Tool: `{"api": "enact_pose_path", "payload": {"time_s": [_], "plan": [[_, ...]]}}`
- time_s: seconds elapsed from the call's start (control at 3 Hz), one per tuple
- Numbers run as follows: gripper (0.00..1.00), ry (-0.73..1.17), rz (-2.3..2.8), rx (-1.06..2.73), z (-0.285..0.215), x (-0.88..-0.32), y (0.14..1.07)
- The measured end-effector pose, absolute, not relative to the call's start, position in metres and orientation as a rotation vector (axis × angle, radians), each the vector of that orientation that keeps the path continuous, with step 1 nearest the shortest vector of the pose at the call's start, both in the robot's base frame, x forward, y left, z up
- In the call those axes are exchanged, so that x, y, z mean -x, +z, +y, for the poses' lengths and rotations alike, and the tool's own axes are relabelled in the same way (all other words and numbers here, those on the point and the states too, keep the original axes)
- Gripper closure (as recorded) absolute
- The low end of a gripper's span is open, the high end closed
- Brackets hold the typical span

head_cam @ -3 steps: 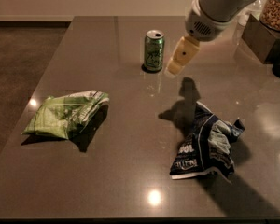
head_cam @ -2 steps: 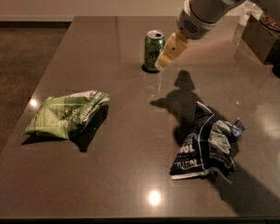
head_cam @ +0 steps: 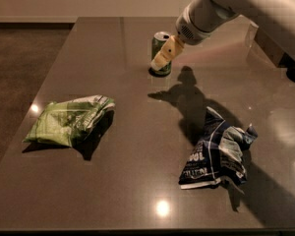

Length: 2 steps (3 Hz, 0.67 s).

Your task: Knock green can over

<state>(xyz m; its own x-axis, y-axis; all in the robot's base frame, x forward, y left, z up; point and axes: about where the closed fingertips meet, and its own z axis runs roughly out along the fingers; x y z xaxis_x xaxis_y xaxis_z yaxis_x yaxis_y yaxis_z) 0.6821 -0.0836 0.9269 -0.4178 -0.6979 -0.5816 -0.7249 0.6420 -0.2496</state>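
Though upright, green can partly hidden behind end effector.

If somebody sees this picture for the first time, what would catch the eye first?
First, the pale arm at the upper right, with its end effector in front of the upright green can at the far middle of the table. Next come two crumpled bags nearer the camera: a green bag on the left and a dark blue bag on the right.

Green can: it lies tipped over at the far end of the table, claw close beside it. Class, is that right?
No. The camera view shows the green can standing upright, not tipped over, at the far end of the table, claw close beside it.
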Motion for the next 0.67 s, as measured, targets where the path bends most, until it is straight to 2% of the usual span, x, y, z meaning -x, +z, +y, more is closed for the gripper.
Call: {"api": "enact_pose_path", "payload": {"time_s": [0.67], "plan": [[0.00, 0.117, 2.188, 1.058, -0.075, -0.715, 0.909]]}}
